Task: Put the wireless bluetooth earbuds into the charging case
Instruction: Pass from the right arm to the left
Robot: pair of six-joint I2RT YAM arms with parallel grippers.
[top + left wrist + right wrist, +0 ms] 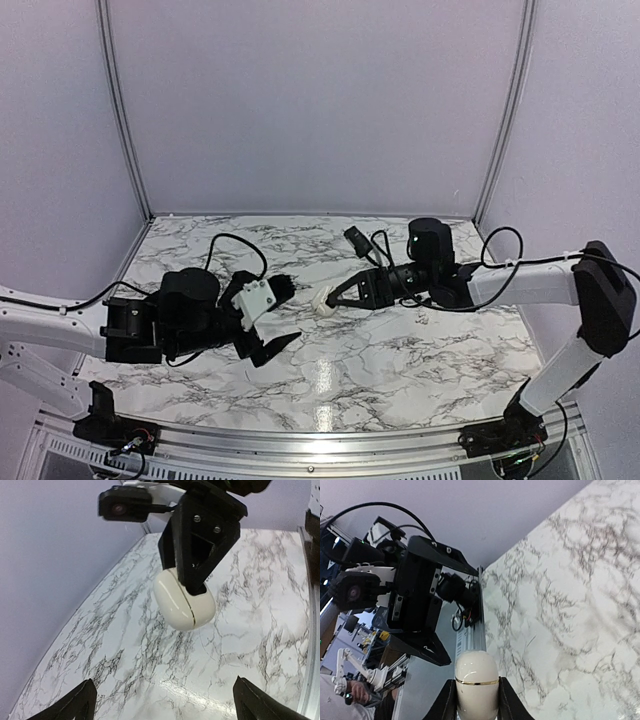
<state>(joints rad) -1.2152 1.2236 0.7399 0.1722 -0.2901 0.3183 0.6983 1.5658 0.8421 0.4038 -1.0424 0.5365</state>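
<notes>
Right claw (476,702) is pinched on the closed charging case (176,600), held well above the marble table (400,360), while the left claw (286,318) gapes empty; no earbuds show, so perhaps they're already inside.

Right end effector (184,580) seemingly covers part of the charging case (180,607).
</notes>
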